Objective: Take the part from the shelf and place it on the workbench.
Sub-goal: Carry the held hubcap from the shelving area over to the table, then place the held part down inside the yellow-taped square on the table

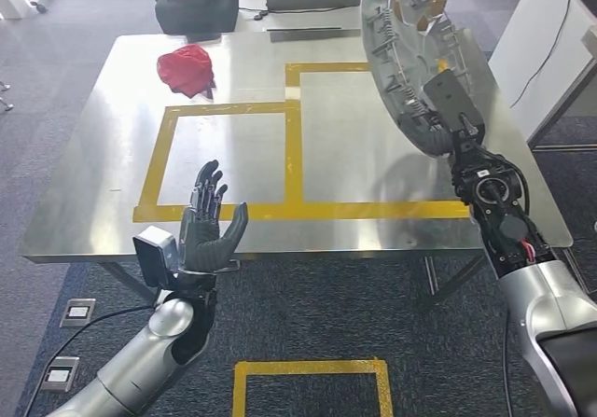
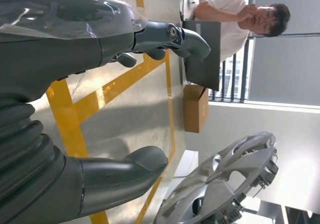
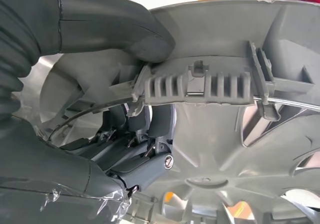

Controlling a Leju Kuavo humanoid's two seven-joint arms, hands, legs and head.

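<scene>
The part is a grey plastic wheel cover (image 1: 415,58), held tilted above the right side of the steel workbench (image 1: 99,170). My right hand (image 1: 451,123) grips its lower rim; the right wrist view shows the thumb (image 3: 113,23) pressed on the rim and the fingers (image 3: 151,159) hooked through the ribbed back of the cover (image 3: 234,129). My left hand (image 1: 208,226) is raised at the bench's front edge, upright, fingers apart, holding nothing. From the left wrist I see its thumb (image 2: 120,171), and the wheel cover (image 2: 226,179) hangs beyond it.
Yellow tape (image 1: 292,137) marks two rectangles on the bench. A red cloth (image 1: 185,67) lies at the far left of the top. A black case (image 1: 197,6) sits behind the bench. A person (image 2: 241,18) sits beyond it. A yellow square (image 1: 310,384) marks the floor.
</scene>
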